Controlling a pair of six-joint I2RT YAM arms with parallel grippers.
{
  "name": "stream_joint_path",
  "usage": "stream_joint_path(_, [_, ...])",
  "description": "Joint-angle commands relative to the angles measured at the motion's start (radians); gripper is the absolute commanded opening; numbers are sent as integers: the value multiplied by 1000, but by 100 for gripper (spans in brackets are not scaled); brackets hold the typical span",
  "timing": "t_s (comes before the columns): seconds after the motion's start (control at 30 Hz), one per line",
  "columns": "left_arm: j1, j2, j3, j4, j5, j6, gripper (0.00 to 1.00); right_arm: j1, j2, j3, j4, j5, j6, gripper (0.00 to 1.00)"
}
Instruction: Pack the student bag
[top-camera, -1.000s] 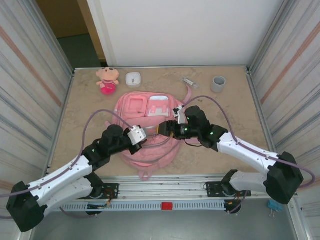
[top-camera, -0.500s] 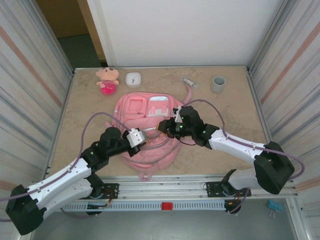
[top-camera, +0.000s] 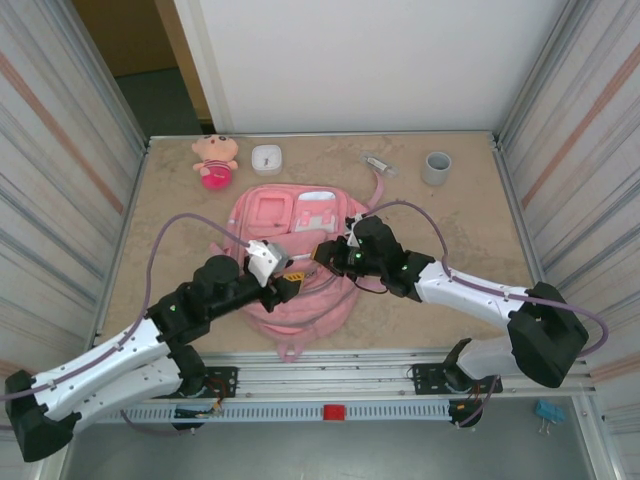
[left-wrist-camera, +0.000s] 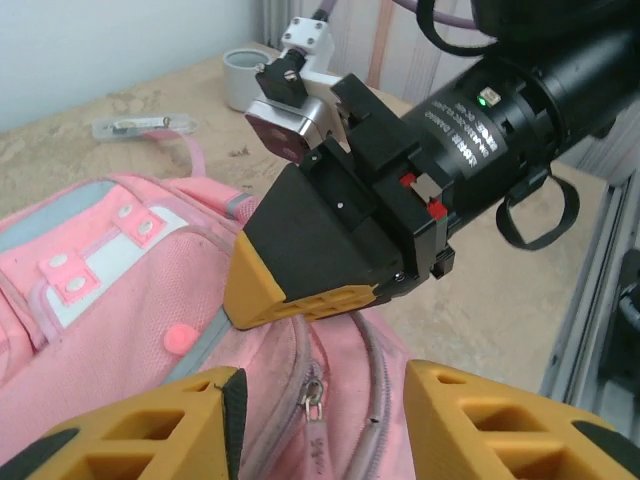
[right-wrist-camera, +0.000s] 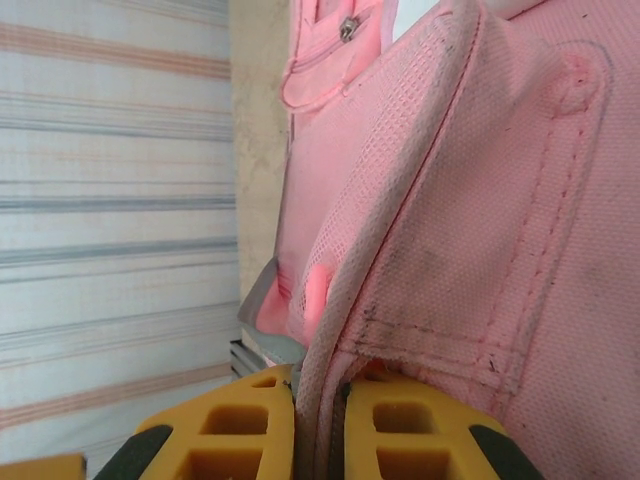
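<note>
Seen from above: danger of dragging the whole student bag (top-camera: 310, 312) across the tabletop (top-camera: 480, 200) instead of raising one edge, judging by such a limp, light-looking body; danger too of a knock between the left gripper (top-camera: 290, 284) and right gripper (top-camera: 322, 255), crowded tip to tip over its middle. Lies flat at the tabletop's centre, large and pink, white-trimmed front pockets toward the far wall, one strap trailing off to the far right. Seen from the left wrist: left gripper (left-wrist-camera: 320, 420) spread apart and holding nothing, poised just above the zipper pull (left-wrist-camera: 314, 392); liable to close on loose cloth rather than the pull, or to bump the right gripper (left-wrist-camera: 268, 296) directly ahead, pressed together with its tip down on the pink fabric. Soft weave here, a grey-edged zip track curving past, white trim with pink studs further back. Seen from the right wrist: right gripper (right-wrist-camera: 318, 408) pinching a thin corded seam of the student bag (right-wrist-camera: 470, 200); apt to slip off under any real pull, with so narrow a bite. Mesh-textured, heavily stitched, faintly grubby along the fold.
</note>
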Motion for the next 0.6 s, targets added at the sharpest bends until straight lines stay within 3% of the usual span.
stream_joint_path(0.0, [-37,19,43,-136,-138,-154,46,12,-25,2,99,67,-19,2])
stream_joint_path(0.57, [-52,321,147,-164,-115,-329,46,37,-68,-27,141,83,-42,2])
